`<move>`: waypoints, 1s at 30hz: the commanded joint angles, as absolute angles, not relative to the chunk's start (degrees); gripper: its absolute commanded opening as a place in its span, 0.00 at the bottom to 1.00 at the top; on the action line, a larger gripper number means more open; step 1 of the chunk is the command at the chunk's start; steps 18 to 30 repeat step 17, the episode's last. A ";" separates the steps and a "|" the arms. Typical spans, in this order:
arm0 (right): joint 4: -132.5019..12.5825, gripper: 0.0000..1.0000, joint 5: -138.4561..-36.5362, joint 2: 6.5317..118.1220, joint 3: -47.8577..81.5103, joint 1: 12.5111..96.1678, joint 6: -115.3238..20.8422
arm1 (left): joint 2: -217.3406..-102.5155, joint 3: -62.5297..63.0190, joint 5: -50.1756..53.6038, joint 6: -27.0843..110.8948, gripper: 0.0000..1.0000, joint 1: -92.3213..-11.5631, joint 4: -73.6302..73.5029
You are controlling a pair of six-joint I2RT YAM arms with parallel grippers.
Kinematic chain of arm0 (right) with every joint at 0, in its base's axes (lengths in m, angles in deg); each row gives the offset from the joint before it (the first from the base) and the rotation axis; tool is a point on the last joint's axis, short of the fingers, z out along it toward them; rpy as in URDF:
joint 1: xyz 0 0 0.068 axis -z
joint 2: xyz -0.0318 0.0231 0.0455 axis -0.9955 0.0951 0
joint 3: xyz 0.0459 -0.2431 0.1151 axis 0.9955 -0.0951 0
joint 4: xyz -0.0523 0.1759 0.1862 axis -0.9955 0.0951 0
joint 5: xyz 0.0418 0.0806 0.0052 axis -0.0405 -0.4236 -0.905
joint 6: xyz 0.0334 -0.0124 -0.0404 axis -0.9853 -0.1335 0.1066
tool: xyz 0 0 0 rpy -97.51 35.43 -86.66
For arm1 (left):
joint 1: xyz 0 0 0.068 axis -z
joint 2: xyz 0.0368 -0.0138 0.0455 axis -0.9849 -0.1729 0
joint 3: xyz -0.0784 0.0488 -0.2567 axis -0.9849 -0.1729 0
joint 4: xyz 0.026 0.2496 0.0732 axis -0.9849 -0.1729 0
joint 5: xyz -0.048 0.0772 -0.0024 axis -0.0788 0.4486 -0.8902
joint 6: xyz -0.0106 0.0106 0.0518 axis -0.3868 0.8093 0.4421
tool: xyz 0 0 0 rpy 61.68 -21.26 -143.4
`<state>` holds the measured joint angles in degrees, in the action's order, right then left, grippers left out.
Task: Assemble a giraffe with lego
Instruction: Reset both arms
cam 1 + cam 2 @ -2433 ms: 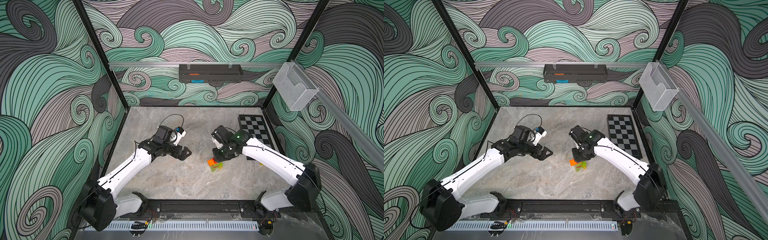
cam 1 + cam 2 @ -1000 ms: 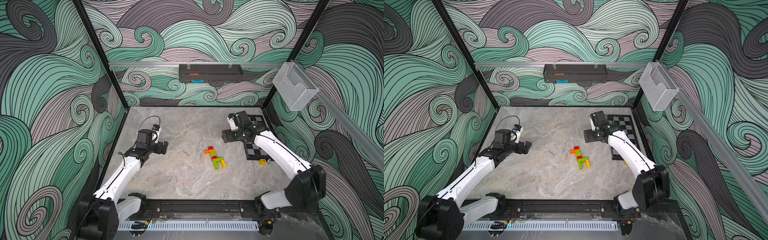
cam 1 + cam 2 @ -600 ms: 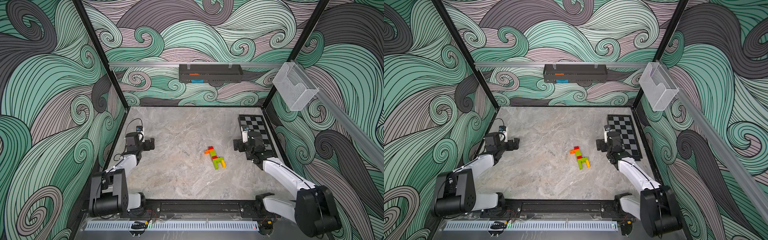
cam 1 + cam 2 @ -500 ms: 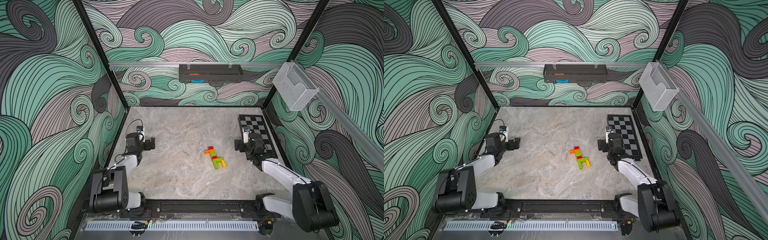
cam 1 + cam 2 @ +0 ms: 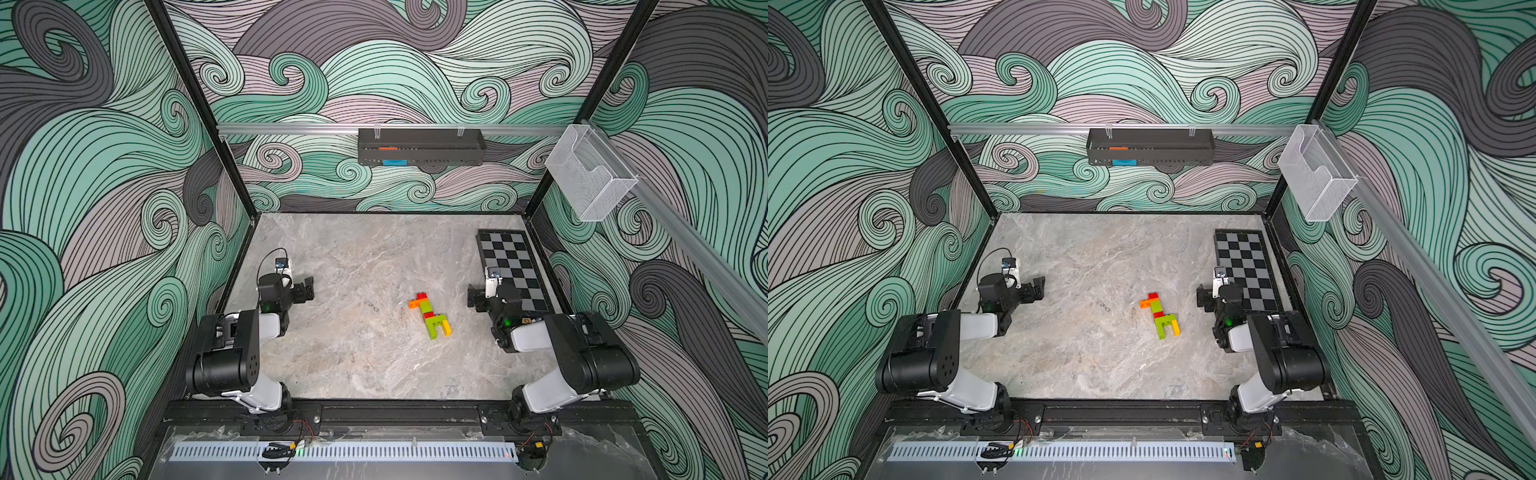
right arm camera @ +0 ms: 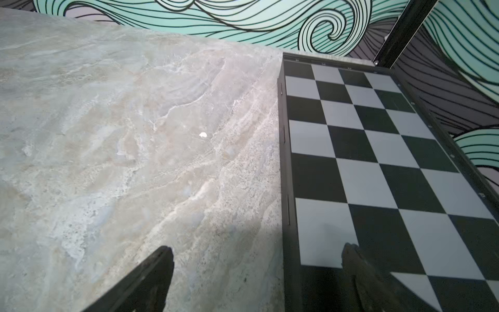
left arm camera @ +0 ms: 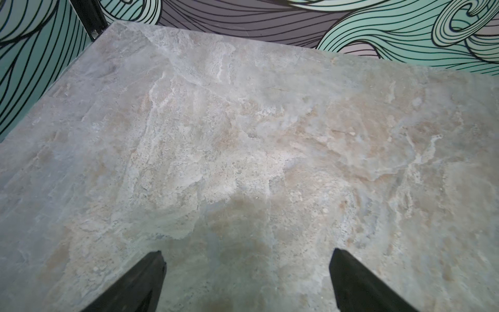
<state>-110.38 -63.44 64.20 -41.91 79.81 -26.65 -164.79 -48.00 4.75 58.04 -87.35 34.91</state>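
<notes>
The lego giraffe (image 5: 430,316) (image 5: 1160,316) lies flat on its side in the middle of the marble table, with its orange head and red tip toward the back and its lime and yellow legs toward the front. No loose lego shows elsewhere. My left gripper (image 5: 306,289) (image 5: 1038,288) (image 7: 247,252) sits open over bare table at the left edge, far from the giraffe. At the right, my right gripper (image 5: 476,297) (image 5: 1204,297) (image 6: 258,247) is open and holds nothing. It straddles the near edge of the chequered board (image 6: 364,151). Neither wrist view shows the giraffe.
The chequered board (image 5: 513,270) (image 5: 1246,262) lies along the right wall. A black tray (image 5: 419,147) hangs on the back wall and a clear basket (image 5: 590,178) on the right rail. Both arms are folded low near their bases.
The right gripper let go of the giraffe, which now lies alone on the table. Both arms have drawn back from the middle to the sides and folded down.
</notes>
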 commanded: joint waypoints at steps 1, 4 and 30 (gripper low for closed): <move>-111.62 0.99 -65.71 62.82 -37.97 80.70 -28.05 | -164.02 -46.40 5.94 57.89 0.99 -86.83 35.87; -115.32 0.99 -65.64 64.20 -38.58 80.59 -27.73 | -164.04 -46.49 6.03 57.89 0.99 -86.76 35.99; -113.65 0.99 -66.46 63.64 -38.22 80.94 -27.87 | -163.25 -48.14 6.79 57.63 0.99 -86.67 38.14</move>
